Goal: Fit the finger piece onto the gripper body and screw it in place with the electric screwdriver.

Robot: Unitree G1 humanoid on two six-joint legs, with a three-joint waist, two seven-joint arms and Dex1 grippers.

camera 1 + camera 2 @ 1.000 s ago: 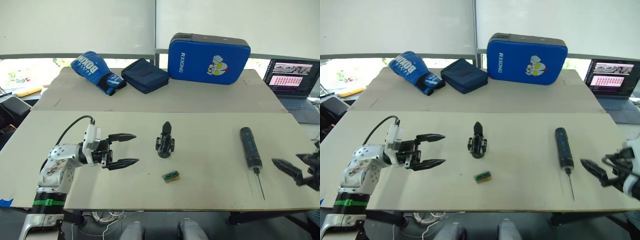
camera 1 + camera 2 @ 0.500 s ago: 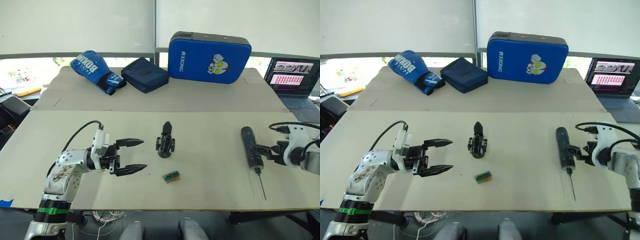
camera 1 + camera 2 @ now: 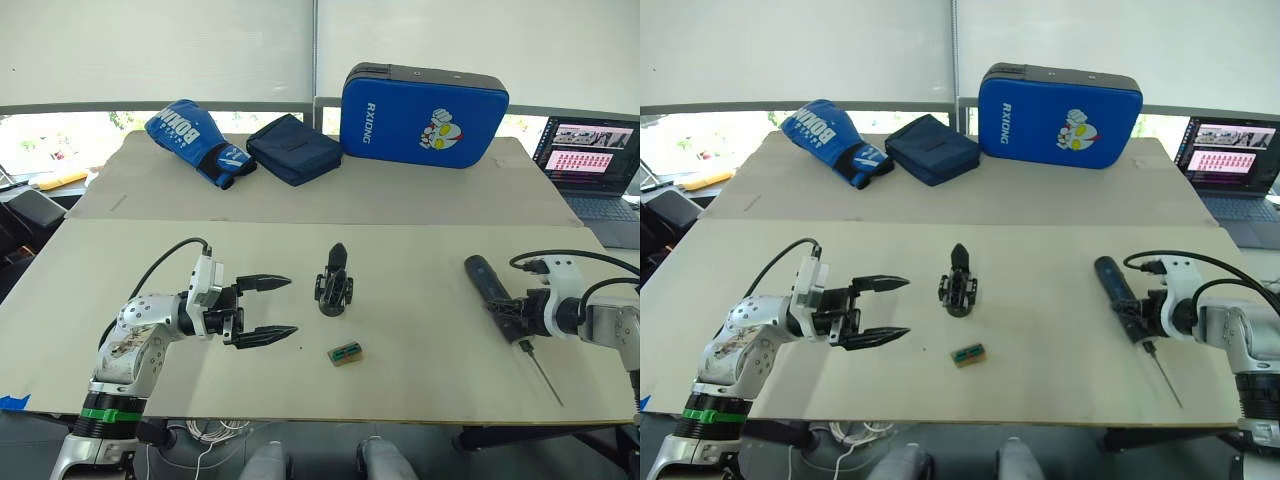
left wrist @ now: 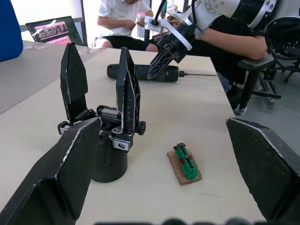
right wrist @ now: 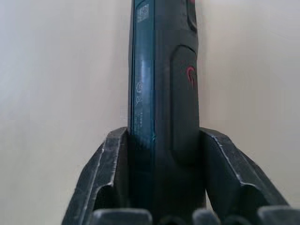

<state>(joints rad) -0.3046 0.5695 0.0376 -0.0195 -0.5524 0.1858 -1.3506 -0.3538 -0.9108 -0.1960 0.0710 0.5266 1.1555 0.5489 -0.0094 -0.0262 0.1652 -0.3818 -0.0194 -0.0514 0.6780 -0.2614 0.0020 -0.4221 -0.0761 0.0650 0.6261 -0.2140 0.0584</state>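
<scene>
Right gripper [image 3: 512, 312] clamps the electric screwdriver [image 3: 492, 290]; left gripper [image 3: 270, 307] spread, empty.
Rigid, smooth, probably top-heavy: grip mid-barrel, lower right.

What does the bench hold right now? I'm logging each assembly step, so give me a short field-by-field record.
Right gripper: shut on the long dark grey-black cylindrical electric screwdriver, which lies angled on the beige table.
Left gripper: open, empty, beside the small black gripper body but apart from it.
Gripper body: upright mid-table, untouched.
Green-and-tan block: flat on the table, nearer the front edge than the gripper body.
Screwing: not begun.
</scene>
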